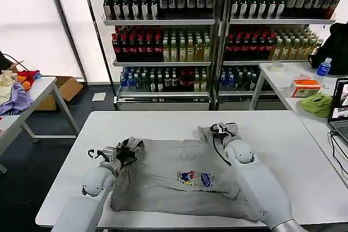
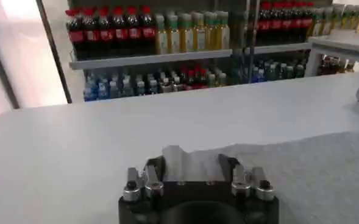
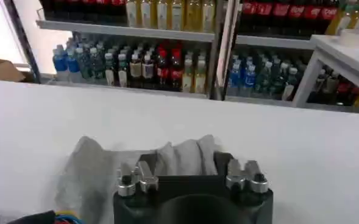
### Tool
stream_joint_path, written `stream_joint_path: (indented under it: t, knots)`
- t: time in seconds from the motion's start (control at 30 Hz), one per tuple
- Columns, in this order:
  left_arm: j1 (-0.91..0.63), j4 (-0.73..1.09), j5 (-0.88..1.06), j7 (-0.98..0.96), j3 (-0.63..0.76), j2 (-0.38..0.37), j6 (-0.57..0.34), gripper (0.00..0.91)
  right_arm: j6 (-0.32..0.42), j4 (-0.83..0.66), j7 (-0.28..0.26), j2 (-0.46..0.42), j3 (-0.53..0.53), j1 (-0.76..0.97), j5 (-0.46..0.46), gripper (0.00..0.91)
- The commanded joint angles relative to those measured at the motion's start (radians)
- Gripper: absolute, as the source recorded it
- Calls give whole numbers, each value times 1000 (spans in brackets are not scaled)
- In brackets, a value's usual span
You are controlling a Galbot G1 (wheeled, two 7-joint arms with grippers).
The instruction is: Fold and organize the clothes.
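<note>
Grey shirt (image 1: 179,180) spread on a white surface (image 1: 283,150), gripped at both far corners

The left claw (image 1: 126,149) is closed on the shirt's far-left sleeve edge, the right claw (image 1: 224,130) on bunched cloth at the far-right corner; fabric is seen pinched between each pair of fingers in the wrist views. For a clean fold, both corners are best lifted together and level, kept taut, and carried toward the near hem so the edges meet without creasing the chest print (image 1: 194,177)

- White counter (image 1: 163,120) on a dark floor (image 1: 32,161)
- Shelves (image 1: 217,36) of bottles behind
- Bright window (image 1: 27,20) at left
- Side tables (image 1: 43,88) left and right
- Cardboard box (image 1: 68,86) on the floor
</note>
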Motion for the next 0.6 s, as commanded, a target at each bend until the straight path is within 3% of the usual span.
stream_joint_path:
  t: [0.03,0.17,0.6]
  knots:
    - [17,-4,6,-2,-3,-5,7,0,0,30,-6,-3,0,-33,-10,0]
    - [18,-21,46,-3,-5,-5,-1,0,44,65,-41,-12,15,-58,-67,0]
    - [35,-173,60,-48,-16,-21,-128,0,58,241,-5,-12,108,-102,-15,0]
